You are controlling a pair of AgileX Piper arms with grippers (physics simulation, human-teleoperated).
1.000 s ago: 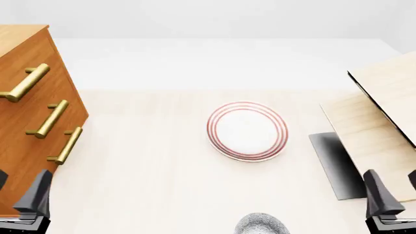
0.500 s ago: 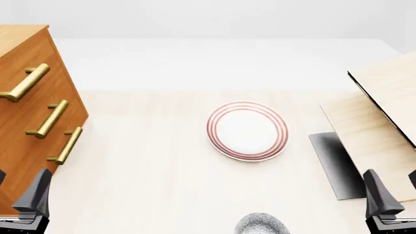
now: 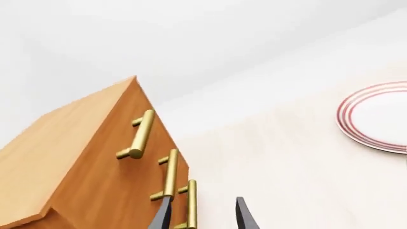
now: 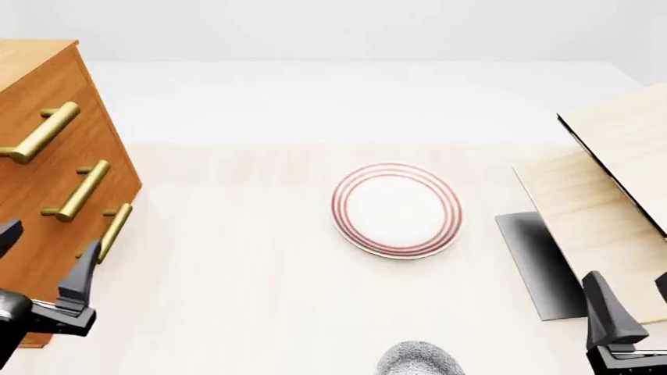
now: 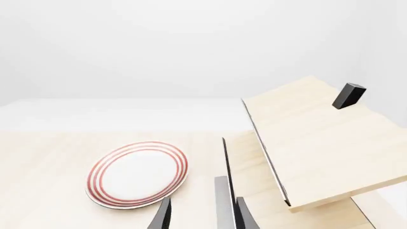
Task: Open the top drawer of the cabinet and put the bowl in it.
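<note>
Left pincer (image 4: 47, 262) parted, empty, low beside cabinet (image 4: 42, 156); top drawer (image 4: 42, 133) handle above and ahead, axis slanting. Right pincer (image 4: 630, 308) parted, empty.

Bare simulated tabletop; blank white backdrop, cabinet (image 4: 42, 156), plate (image 4: 396, 209).

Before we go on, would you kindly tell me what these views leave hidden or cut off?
- Bowl: front view shows only its far rim; the bottom edge cuts off the rest, and neither wrist view shows it.
- Cabinet: its left part runs off the front view.
- Top drawer: shut, so its inside is hidden.
- Right gripper: one finger is cut off at the front view's right edge.
</note>
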